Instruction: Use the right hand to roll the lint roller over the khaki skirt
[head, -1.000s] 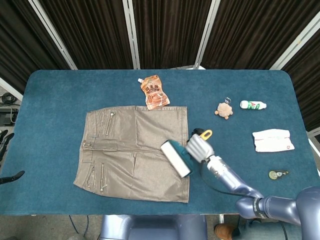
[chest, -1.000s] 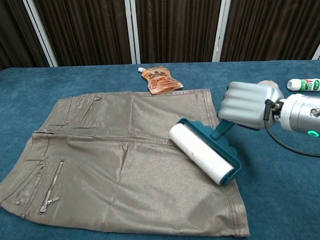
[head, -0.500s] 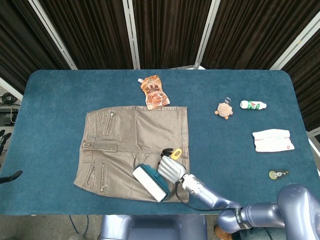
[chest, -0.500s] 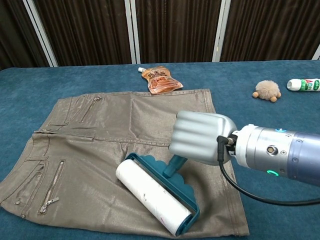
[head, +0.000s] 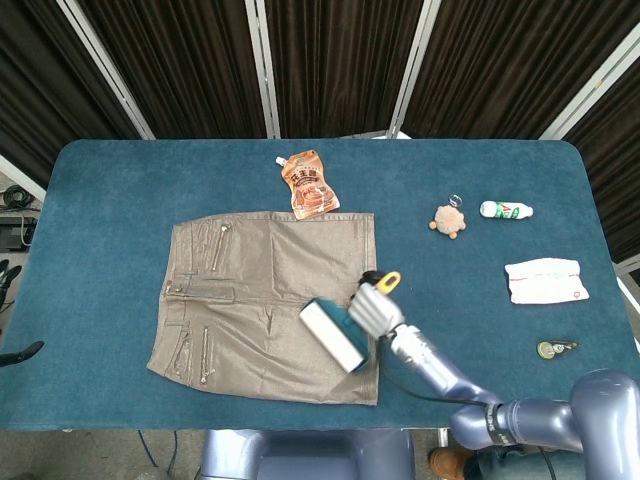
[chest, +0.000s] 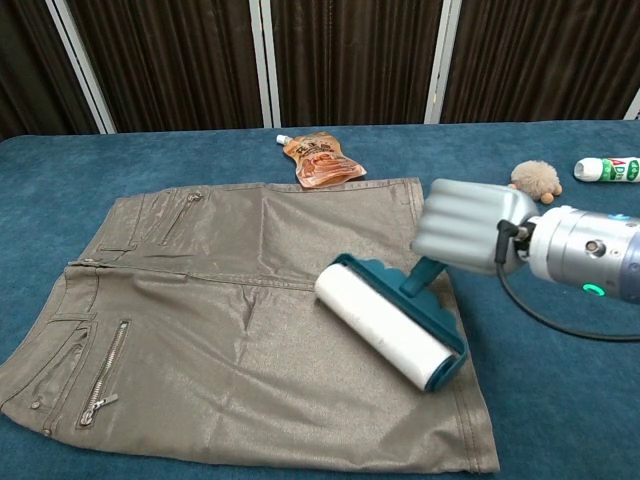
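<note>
The khaki skirt (head: 262, 290) (chest: 220, 320) lies flat on the blue table, zips toward the left. My right hand (head: 372, 310) (chest: 468, 228) grips the teal handle of the lint roller (head: 334, 336) (chest: 385, 327). The white roll rests on the skirt's right part, near its right hem, set diagonally. A yellow loop at the handle's end sticks out behind the hand in the head view. My left hand shows only at the left edge of the head view.
A brown snack pouch (head: 309, 185) (chest: 322, 159) lies just beyond the skirt's far edge. To the right sit a furry keychain (head: 449, 219) (chest: 536, 176), a small white bottle (head: 506, 210), a folded white cloth (head: 545, 281) and a small round object (head: 553, 349).
The right hand has pulled the roller back from the skirt's near bottom edge toward the right and farther up, after first sweeping it down and leftward.
</note>
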